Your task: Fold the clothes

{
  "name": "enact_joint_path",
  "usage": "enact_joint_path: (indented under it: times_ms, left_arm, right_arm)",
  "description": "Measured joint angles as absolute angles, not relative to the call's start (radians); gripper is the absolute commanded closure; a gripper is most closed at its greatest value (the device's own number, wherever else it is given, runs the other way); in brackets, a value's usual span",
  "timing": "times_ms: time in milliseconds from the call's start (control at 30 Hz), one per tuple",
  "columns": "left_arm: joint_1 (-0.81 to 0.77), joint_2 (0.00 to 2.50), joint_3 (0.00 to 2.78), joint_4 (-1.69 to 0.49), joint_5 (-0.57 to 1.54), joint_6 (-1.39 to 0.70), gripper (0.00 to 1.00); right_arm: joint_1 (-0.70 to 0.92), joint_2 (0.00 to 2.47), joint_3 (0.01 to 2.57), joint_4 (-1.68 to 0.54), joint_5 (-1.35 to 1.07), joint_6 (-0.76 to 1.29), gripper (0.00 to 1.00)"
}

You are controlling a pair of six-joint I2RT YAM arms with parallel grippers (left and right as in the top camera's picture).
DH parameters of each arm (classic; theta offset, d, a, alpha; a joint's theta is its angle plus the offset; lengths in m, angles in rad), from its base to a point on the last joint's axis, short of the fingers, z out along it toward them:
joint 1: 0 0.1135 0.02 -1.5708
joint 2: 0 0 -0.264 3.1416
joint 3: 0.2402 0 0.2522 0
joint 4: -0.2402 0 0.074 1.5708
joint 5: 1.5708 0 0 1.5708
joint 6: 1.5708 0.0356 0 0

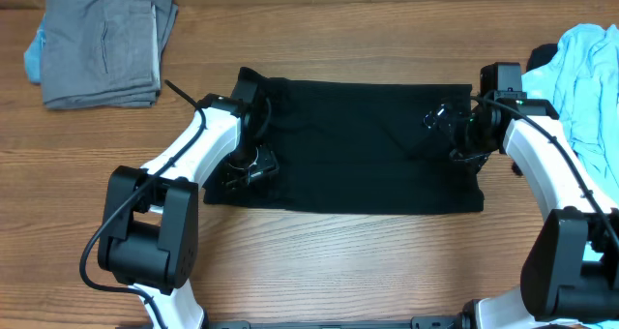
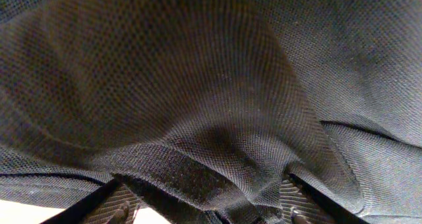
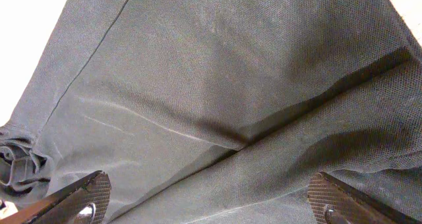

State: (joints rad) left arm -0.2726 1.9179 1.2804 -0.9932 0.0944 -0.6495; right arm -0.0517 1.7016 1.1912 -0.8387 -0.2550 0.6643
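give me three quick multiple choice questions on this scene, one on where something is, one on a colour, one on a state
1. Where is the folded grey pile?
A: at the far left corner of the table
B: at the near edge
C: at the right edge

2. What colour is the cloth at the right edge?
A: red
B: light blue
C: yellow

3. How is the right tool?
A: shut on the grey pile
B: open over the black shirt
C: lifting the cloth

Answers:
1 A, the overhead view shows it far back on the left.
2 B, it is plainly pale blue.
3 B, the right wrist view shows its jaws wide apart with flat black fabric below.
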Motion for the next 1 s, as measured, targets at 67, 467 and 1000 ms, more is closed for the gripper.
enact_joint_path:
  times_ms: [67, 467, 1000]
  left_arm:
    - [-0.273, 1.918, 1.28, -0.994, 0.094, -0.65, 0.57]
    - [-0.273, 1.918, 1.28, -0.949, 0.085, -0.652, 0.96]
    - [-0.273, 1.918, 1.279, -0.813, 0.086, -0.652, 0.9]
  right_arm:
    - [-0.052, 1.702, 1.191, -0.838, -0.254, 0.662, 0.0]
    - [-0.052, 1.702, 1.191, -0.842, -0.247, 0.661, 0.0]
    - [-0.052, 1.702, 1.191, -0.85, -0.237, 0.66, 0.0]
